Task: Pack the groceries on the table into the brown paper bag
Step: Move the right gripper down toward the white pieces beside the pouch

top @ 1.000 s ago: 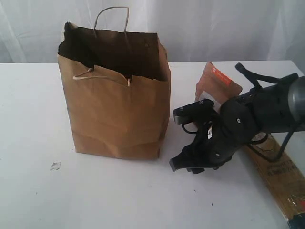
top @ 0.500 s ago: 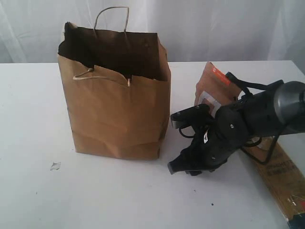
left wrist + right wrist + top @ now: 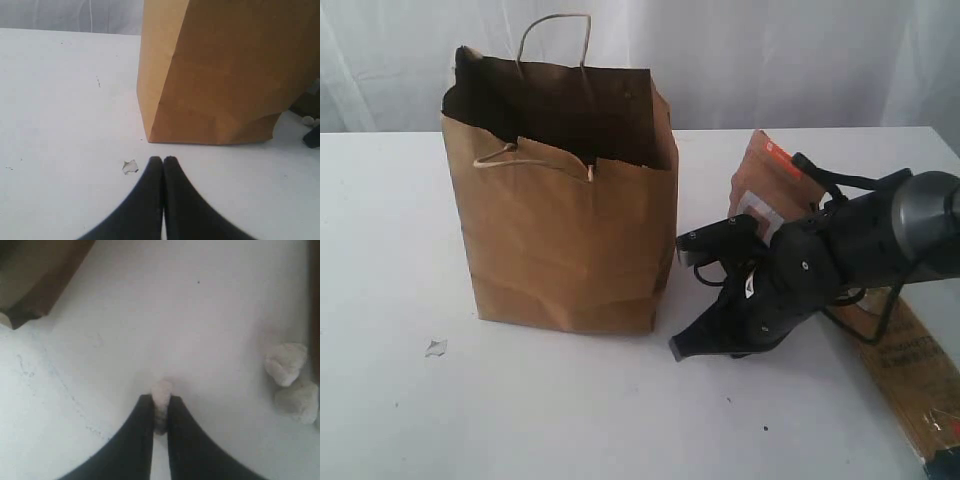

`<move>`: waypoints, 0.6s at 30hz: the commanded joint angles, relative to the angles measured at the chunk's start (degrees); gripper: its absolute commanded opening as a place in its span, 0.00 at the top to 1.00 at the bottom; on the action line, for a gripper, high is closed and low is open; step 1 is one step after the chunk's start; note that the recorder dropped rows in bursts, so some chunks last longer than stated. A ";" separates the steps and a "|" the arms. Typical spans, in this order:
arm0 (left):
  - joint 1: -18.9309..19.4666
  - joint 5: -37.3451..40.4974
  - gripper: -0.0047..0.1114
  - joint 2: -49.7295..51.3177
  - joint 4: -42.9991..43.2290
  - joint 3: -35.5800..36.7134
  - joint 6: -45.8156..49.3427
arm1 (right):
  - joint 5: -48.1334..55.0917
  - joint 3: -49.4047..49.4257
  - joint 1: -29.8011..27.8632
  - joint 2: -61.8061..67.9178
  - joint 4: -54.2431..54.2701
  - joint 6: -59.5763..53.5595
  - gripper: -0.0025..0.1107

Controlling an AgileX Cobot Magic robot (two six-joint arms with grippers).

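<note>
The brown paper bag (image 3: 560, 230) stands open and upright on the table (image 3: 400, 200). Right of it a brown pouch with a white square (image 3: 775, 185) leans behind my right arm. A spaghetti pack (image 3: 910, 370) lies flat at the right edge. My right gripper (image 3: 678, 346) is low over the table just right of the bag's base. In the right wrist view this gripper (image 3: 161, 399) is shut on a small white crumb (image 3: 161, 390). My left gripper (image 3: 163, 160) is shut with nothing in it, high above the table and well short of the bag.
Two more white crumbs (image 3: 287, 365) lie on the table beside my right gripper. A small scrap of paper (image 3: 436, 347) lies left of the bag. White curtains hang behind the table.
My right gripper has dropped slightly toward the table and moved a little left, and its fingers have shut on a white crumb. The bag, pouch and spaghetti pack have not moved.
</note>
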 commanded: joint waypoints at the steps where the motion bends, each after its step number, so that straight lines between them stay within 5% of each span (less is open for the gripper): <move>1: 0.01 -0.19 0.96 -0.31 -0.40 0.16 -0.13 | 0.73 -0.10 -0.60 -1.50 -0.36 -0.93 0.96; 18: 0.01 -0.19 0.96 -0.31 -0.40 0.16 -0.13 | 4.40 -0.10 -0.60 -7.98 -1.50 -0.93 0.96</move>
